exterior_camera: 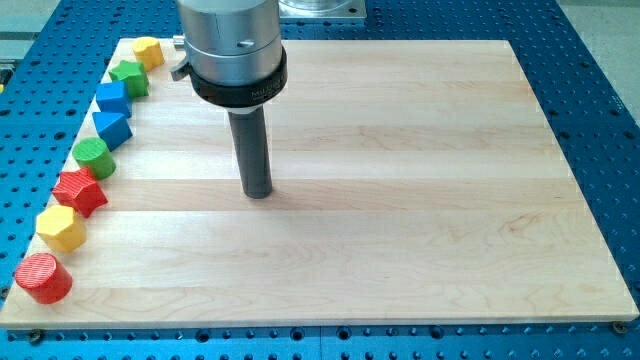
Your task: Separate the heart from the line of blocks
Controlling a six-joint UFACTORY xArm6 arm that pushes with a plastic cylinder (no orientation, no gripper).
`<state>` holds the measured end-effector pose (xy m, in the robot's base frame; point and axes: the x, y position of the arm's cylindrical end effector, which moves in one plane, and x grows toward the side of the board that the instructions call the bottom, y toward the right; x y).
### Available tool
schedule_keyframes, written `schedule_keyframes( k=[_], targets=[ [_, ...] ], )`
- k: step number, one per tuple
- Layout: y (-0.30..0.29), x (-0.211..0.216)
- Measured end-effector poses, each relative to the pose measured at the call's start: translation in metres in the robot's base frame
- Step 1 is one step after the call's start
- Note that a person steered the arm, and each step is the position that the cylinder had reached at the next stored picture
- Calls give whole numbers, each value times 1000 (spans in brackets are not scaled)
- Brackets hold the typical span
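Note:
Several blocks form a line along the board's left edge. From the view's top they are a yellow heart [148,51], a green star [130,77], a blue cube [113,97], a blue triangle [112,127], a green cylinder [93,157], a red star [80,192], a yellow hexagon [62,228] and a red cylinder [44,278]. The heart sits at the top end of the line, close beside the green star. My tip [258,194] rests on the board well to the right of the line, roughly level with the red star and touching no block.
The wooden board [420,200] lies on a blue perforated table [600,90]. The arm's grey and black housing [235,50] hangs over the board's upper left, just right of the heart.

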<state>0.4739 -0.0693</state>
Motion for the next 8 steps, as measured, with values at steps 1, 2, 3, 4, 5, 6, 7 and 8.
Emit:
schedule_keyframes(
  k=[1, 2, 3, 4, 5, 6, 7, 8],
  targets=[
    [1, 0],
    [-12, -1],
    [-9, 45],
    [8, 68],
    [6, 93],
    [6, 125],
    [1, 144],
    [1, 144]
  ],
)
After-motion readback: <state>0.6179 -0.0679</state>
